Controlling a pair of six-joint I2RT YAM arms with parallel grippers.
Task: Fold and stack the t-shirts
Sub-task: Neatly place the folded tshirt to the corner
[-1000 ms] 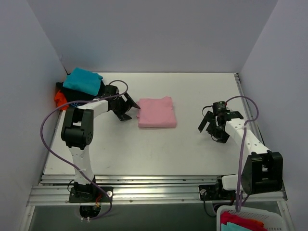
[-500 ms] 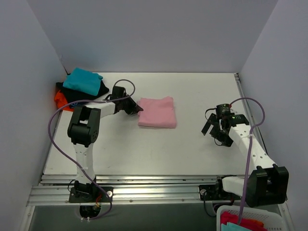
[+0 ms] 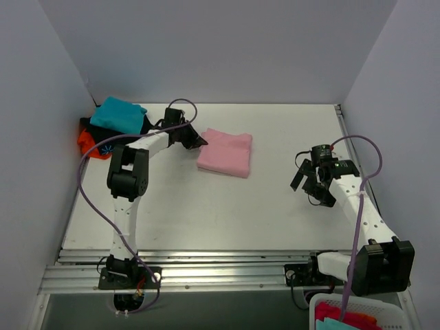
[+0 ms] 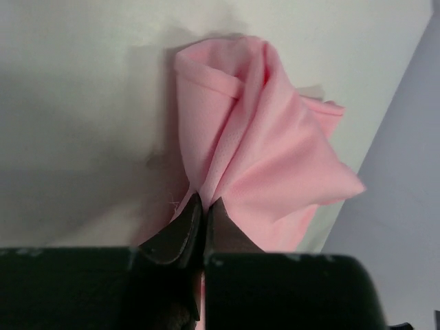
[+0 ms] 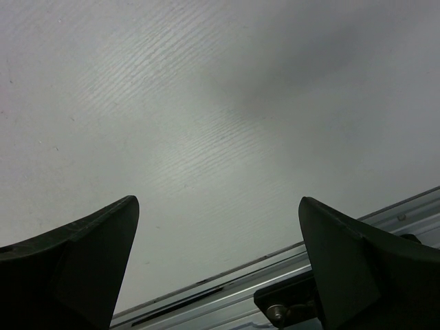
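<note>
Top view: folded light-pink t-shirt (image 3: 225, 155) lying on the white tabletop (image 3: 227, 220), a little left of centre and toward the far side, its edges slightly askew to the table's. Left fingers (image 3: 196, 141) at the shirt's far-left corner, pressed together and clamped on its edge. Left wrist view: same grip from close by, with the two black tips meeting on a pinch of pink cloth, the fabric gathered into soft ridges fanning away from the pinch and the rest of the shirt resting on the tabletop. Stack of further t-shirts in the far-left corner by the wall, just beside the left arm: teal t-shirt (image 3: 118, 114) on top, black t-shirt (image 3: 147, 126) beneath it, orange-red t-shirt (image 3: 85, 142) showing at the stack's left edge. Right fingers (image 3: 311, 188) above the right side of the tabletop, well apart from the pink shirt and spread wide. Right wrist view: only bare tabletop and a metal rail (image 5: 289, 265) at its edge between the two dark tips. White basket (image 3: 385, 315) at lower right, beyond the near edge, with red and teal cloth inside.
</note>
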